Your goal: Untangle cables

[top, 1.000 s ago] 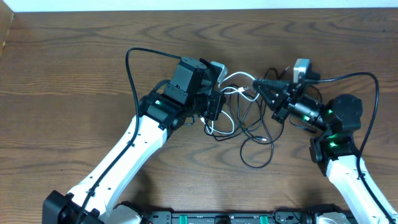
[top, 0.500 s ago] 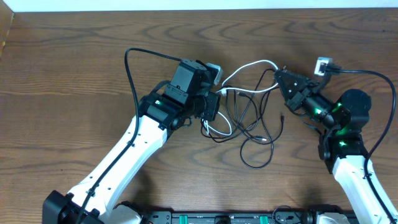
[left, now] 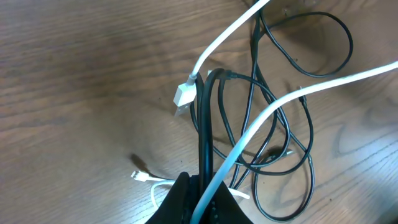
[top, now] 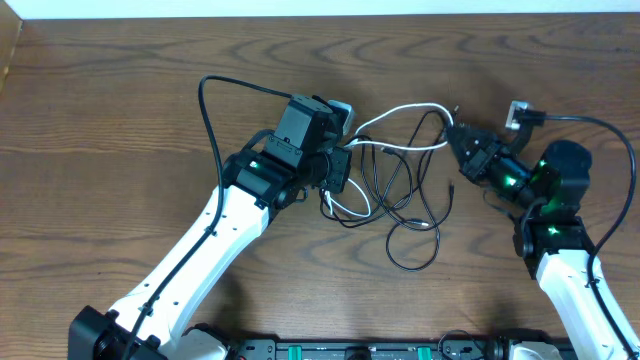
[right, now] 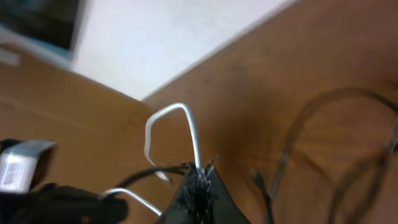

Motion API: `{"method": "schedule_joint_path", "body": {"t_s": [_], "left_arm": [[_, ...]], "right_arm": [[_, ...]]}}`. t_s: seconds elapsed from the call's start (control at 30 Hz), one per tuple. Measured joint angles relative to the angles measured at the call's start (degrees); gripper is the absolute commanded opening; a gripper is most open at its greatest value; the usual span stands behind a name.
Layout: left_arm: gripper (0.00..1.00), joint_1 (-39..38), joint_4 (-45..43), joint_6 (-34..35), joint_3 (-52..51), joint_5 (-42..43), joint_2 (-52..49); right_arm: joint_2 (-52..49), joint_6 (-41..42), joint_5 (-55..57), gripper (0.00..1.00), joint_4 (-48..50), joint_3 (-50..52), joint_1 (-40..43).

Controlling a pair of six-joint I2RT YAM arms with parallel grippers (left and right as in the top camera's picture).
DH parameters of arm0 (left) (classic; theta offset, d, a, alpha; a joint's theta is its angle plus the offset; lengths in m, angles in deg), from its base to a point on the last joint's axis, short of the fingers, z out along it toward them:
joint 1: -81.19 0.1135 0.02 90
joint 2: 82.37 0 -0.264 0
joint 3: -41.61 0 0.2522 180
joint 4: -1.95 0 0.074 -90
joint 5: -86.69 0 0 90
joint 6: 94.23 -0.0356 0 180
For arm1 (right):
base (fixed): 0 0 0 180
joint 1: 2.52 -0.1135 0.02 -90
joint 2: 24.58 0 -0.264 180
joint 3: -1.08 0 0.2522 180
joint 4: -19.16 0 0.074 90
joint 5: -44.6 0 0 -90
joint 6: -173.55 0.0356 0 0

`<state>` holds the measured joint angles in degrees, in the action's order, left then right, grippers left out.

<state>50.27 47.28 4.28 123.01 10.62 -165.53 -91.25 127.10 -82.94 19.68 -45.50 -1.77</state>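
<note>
The white cable [top: 410,104] is held at both ends of its free part, and it is stretched across the table [top: 120,110] from side to side, between the two pincers. The left pincer [top: 338,168] is closed tight, and a bunch of black cables [left: 204,134] is pinched in it; the white cable seems to be pinched there too. The right pincer [top: 455,135] is also closed tight, and only the white cable is seen in its tip. The rest of the black cables is spread in loops on the table, between the two arms and a little toward the robot, and this heap lies nearer to the left pincer than to the right one. The white cable is crossed by black loops close to the left pincer, so it is not free yet. A white plug [left: 183,96] is seen lying just beside the black bunch. It is judged that the next pull should be made along the line of the white cable, away to the right, because that is the way the white cable can be slid out of the black loops
</note>
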Motion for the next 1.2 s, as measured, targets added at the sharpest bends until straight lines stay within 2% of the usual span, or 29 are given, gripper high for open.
{"method": "schedule_joint_path", "body": {"t_s": [0.23, 0.8, 0.83, 0.87, 0.93, 0.97, 1.0, 1.07, 1.2], "left_arm": [[0.07, -0.04, -0.02, 0.00, 0.00, -2.05, 0.00], [0.07, 4.17, 2.78, 0.24, 0.00, -7.89, 0.00], [0.07, 4.17, 2.67, 0.24, 0.00, -8.04, 0.00], [0.07, 4.17, 2.34, 0.24, 0.00, -8.26, 0.00], [0.08, 4.28, 1.42, 0.24, 0.00, -8.66, 0.13], [0.08, 4.48, 0.92, 0.24, 0.00, -8.83, 0.39], [0.07, 4.72, 0.39, 0.24, 0.00, -9.05, 0.76], [0.07, 5.49, -1.11, 0.22, 0.00, -9.75, 2.01], [0.07, 8.20, -4.44, 0.24, 0.00, -12.68, 6.54]], "right_arm": [[0.02, 1.60, 5.73, 0.01, -9.05, 0.02, 0.04], [0.02, 5.25, 12.57, 0.01, -10.01, 0.00, 2.34], [0.02, 5.16, 12.68, 0.05, -10.01, 0.02, 2.36], [0.02, 4.83, 12.79, 0.13, -10.23, 0.02, 2.36], [0.02, 4.00, 13.09, 0.57, -10.51, 0.02, 2.47], [0.02, 3.58, 13.18, 0.74, -10.67, 0.00, 2.58], [0.02, 3.21, 13.14, 0.84, -10.69, 0.02, 2.62], [0.02, 2.08, 12.50, 0.97, -10.69, 0.00, 2.62], [0.02, -0.52, 10.49, 0.99, -11.13, 0.00, 2.62]]}}
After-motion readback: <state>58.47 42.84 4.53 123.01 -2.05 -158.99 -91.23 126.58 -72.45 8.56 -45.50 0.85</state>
